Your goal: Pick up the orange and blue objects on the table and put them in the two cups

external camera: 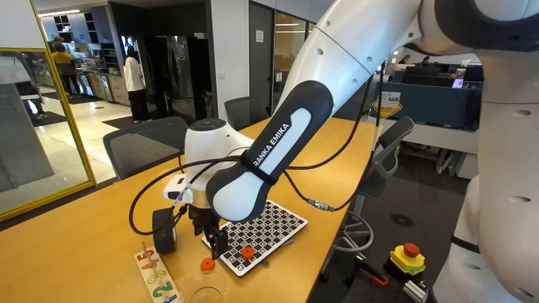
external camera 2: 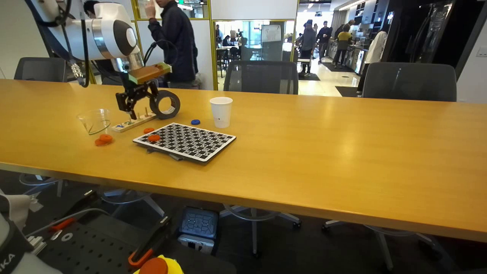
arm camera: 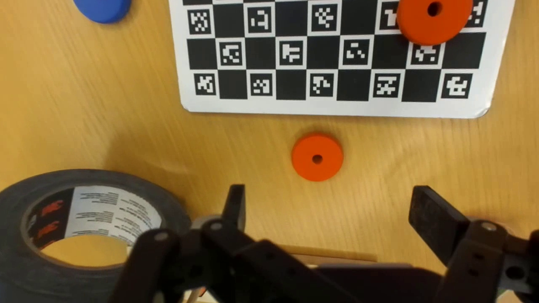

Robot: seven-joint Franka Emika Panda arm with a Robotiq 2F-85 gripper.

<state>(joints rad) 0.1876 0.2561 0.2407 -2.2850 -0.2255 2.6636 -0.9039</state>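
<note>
Orange discs [arm camera: 317, 170] showed in all three of my feeds. One lay flat on the surface [external camera 2: 342, 152], just beside a short edge of the checkered board [external camera 2: 186, 142], and another orange disc [arm camera: 429, 31] sat on the board itself, near the corner where that edge met a long one. In an exterior view I made out at least two more orange pieces [external camera 2: 105, 138], overlapping on my screen, out past the short edge and well apart from the board. I found the blue disc [external camera 2: 195, 121] near the board's other long edge. Just beyond that same edge stood the white cup [external camera 2: 221, 112], upright, toward the board's opposite end. The clear cup [external camera 2: 94, 121] stood out past the short edge, well apart from the board.

I had the fingers [arm camera: 436, 223] spread wide, tips well apart, above the surface off the short edge. In both exterior views the black roll [external camera 2: 175, 103] stood on its rim off the corner where the short edge met the blue disc's side, and the wooden number strip [external camera: 156, 274] lay past the short edge, apart from the board.
</note>
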